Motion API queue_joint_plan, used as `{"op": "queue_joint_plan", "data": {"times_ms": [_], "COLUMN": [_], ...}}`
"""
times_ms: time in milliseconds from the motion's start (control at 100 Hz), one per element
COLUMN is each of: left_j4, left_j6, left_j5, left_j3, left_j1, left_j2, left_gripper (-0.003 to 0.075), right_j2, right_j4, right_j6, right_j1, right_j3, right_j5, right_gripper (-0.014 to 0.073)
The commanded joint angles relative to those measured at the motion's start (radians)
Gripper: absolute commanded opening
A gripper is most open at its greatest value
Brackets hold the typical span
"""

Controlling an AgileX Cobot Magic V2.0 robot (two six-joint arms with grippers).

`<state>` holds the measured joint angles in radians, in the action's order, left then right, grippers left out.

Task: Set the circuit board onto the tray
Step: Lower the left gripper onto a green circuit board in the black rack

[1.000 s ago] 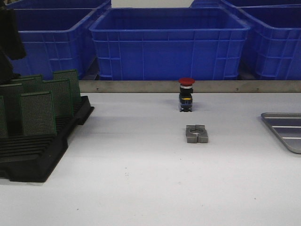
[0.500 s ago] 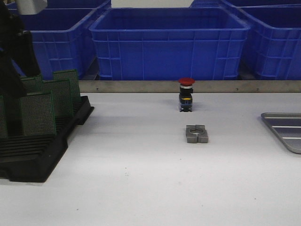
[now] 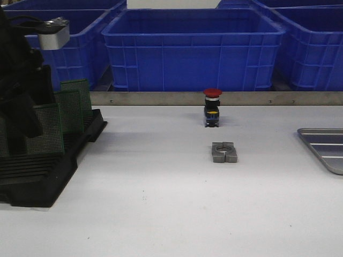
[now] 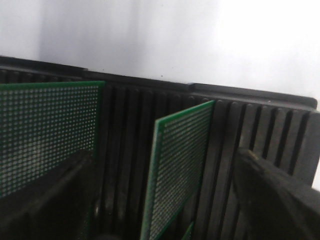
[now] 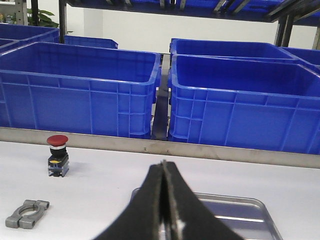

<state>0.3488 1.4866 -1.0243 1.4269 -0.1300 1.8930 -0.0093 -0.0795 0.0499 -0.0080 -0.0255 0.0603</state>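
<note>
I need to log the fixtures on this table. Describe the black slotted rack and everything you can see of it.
The black slotted rack sits flat on the white table, at its left side. It looks like moulded black plastic, with many narrow parallel slots. Several green perforated circuit boards stand upright in its slots, spaced apart. The left arm hangs over it, hiding part. In the left wrist view the left gripper straddles one board with fingers apart, not yet touching it.

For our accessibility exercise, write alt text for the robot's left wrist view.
Green perforated circuit boards stand upright in a black slotted rack, seen close up between the left claw's open dark fingers. A second board stands nearby, and white table lies beyond the rack.
</note>
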Motion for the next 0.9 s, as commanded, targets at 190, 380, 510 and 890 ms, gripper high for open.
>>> {"op": "queue_joint_plan", "data": {"times_ms": [190, 380, 510, 890], "left_j4": [0.032, 0.032, 0.032, 0.124], "left_j6": [0.0, 0.0, 0.0, -0.003], "left_j5": [-0.038, -0.038, -0.041, -0.253], "left_j3": [0.031, 0.031, 0.031, 0.164], "left_j1": [-0.005, -0.005, -0.005, -0.005], "left_j2": [-0.041, -0.041, -0.041, -0.056], "left_gripper": [0.0375, 0.0026, -0.0018, -0.0018], "right_j2": [-0.022, -0.022, -0.022, -0.022], "right_j4": [-0.008, -0.008, -0.008, -0.008], "right_j6": [0.001, 0.001, 0.001, 0.001], "right_j1": [0.002, 0.002, 0.002, 0.002], "right_j3": [0.013, 0.013, 0.013, 0.013], "right_j5": [0.084, 0.084, 0.084, 0.084], "right_gripper": [-0.0069, -0.0069, -0.0069, -0.0069]}}
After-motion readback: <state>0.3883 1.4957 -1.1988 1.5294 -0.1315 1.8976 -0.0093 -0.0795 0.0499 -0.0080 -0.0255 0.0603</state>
